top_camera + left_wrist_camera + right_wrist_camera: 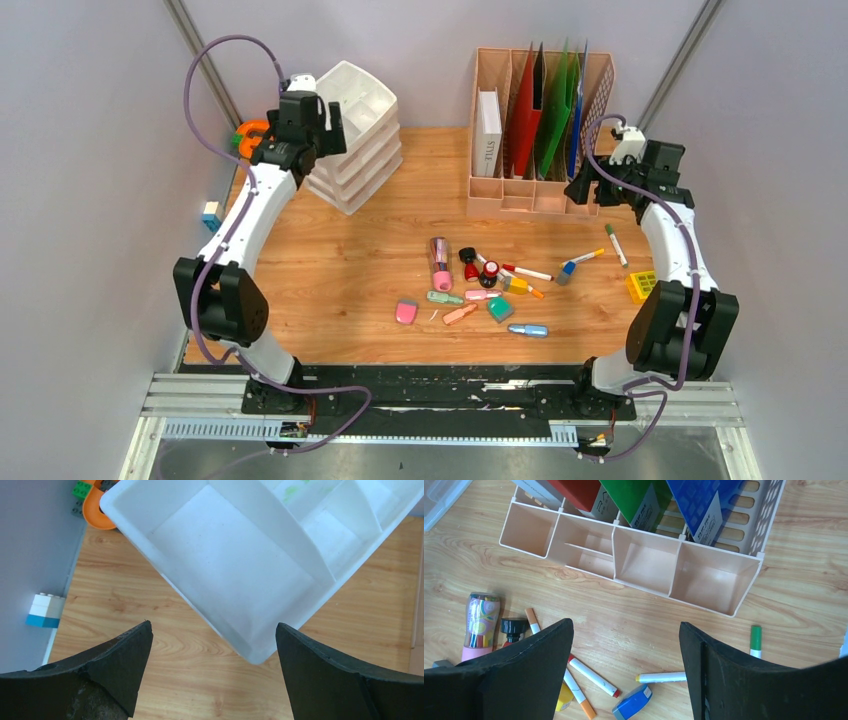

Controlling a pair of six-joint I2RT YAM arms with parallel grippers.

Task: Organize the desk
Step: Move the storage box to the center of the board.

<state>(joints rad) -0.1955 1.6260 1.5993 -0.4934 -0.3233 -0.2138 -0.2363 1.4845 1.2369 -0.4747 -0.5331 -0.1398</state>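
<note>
Bases (270, 395) of both arms sit nearest, at 6 o'clock on the black rail (450, 385); the desk (340, 260) runs from there out to the grey walls. Loose clutter lies toward 5 o'clock of centre: pink eraser (406, 311), pink tube (440, 262), and markers (527, 272) crossed and touching. Green marker (615, 243) and yellow block (640, 285) lie apart at 3 o'clock. Right gripper (625, 625): jaws spread, nothing between them, hovering over wood just this side of the pink organizer (500, 205) at 1 o'clock. Left gripper (214, 630): jaws wide apart, empty, above the near corner of the white drawer unit (355, 150) at 11 o'clock. Risks, as judged:
1. The markers overlap, so pinching one may drag or roll its neighbours.
2. A round barrel caught off-centre could slip out.
3. A straight drop by the left arm would strike the unit's rim and shove it.
4. The tall folders (525, 100) could be clipped on a drop into the front bins (639, 567).
</note>
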